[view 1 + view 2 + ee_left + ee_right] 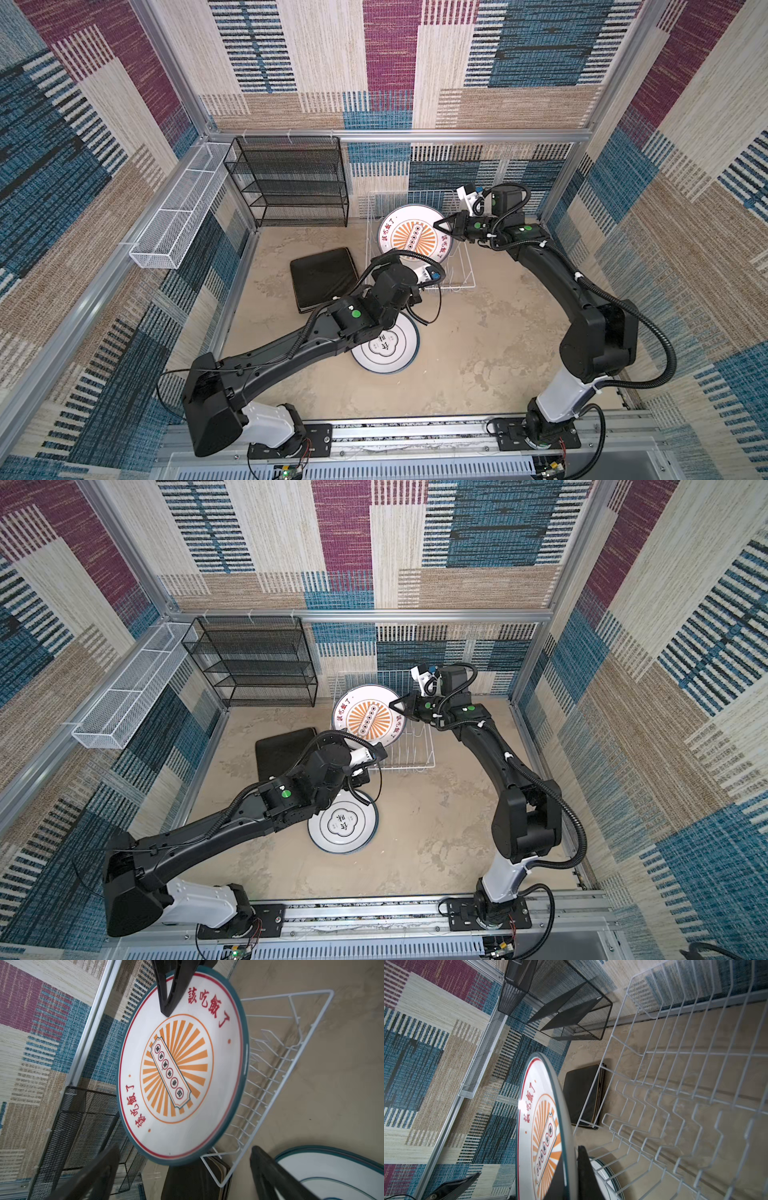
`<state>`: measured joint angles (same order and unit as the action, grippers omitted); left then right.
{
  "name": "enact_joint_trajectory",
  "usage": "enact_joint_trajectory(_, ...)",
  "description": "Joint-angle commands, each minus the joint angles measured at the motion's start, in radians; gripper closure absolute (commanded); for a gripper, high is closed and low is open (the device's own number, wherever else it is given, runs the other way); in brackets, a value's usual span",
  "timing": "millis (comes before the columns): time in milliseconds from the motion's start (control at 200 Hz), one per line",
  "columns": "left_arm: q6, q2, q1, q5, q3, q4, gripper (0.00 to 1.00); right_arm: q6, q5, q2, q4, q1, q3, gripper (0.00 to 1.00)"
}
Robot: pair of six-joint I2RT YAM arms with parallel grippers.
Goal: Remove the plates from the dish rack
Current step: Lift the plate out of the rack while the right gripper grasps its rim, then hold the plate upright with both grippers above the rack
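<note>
— How many round plates?
— One round plate (413, 235) is up in the air, face out. A pile of round plates (390, 353) lies face up on the table. More than one rim shows, but the number is unclear.
— Square ones?
— One stack of square plates (322, 276), black backs up, edges too tight to count.
— The rest?
— One wire rack (457, 274), one black shelf (291, 183), one white basket (178, 216), and two arms: left arm (270, 363), right arm (552, 266).
</note>
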<state>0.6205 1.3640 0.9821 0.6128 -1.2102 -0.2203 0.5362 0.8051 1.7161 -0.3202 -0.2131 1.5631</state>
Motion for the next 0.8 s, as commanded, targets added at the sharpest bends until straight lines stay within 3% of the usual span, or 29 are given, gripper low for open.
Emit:
enact_joint_trajectory(0,-0.226,-0.042,-0.001,-0.103,0.009,-0.044,0.01,0.030,-0.001,-0.015,0.088,0.014,0.015,1.00)
enact_joint_trajectory(200,-0.330,-0.108,-0.012,-0.141,0.013,-0.004,0.01,0.021,-0.060,-0.048,0.123,0.038,-0.012,1.00)
enact_joint_trajectory(306,-0.427,-0.143,-0.062,-0.204,0.005,-0.012,0.01,0.016,-0.069,-0.054,0.132,0.041,-0.020,1.00)
enact_joint_trajectory(561,-0.854,-0.156,-0.352,-0.502,-0.053,-0.127,0.01,-0.007,-0.065,-0.065,0.157,0.043,-0.046,1.00)
enact_joint_trajectory(796,-1.134,-0.109,-0.554,-0.781,-0.046,-0.119,0.01,-0.016,-0.038,-0.059,0.156,0.043,-0.052,1.00)
